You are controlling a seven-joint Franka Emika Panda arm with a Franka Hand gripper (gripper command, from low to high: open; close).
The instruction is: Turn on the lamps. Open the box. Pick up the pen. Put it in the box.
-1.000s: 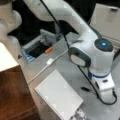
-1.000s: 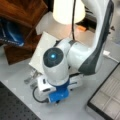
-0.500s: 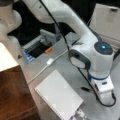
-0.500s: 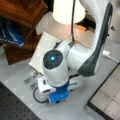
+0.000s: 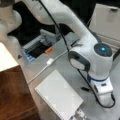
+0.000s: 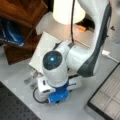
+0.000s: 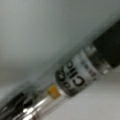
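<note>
The robot arm (image 5: 82, 50) bends low over the grey bench (image 5: 62, 62). Its tool is hidden under the wrist in both front views, but it is released. The wrist view shows the pen (image 7: 75, 80) very close, lying slanted across the bench. The lamp (image 6: 67, 11) glows. The box (image 6: 107, 97) sits open, probably, at a front view's right.

White arm (image 5: 62, 22) descending from 11 o'clock to a wrist (image 5: 100, 57) at 4 o'clock in a front view, pointing straight down; the claw itself lies hidden beneath the wrist housing (image 6: 56, 67).
</note>
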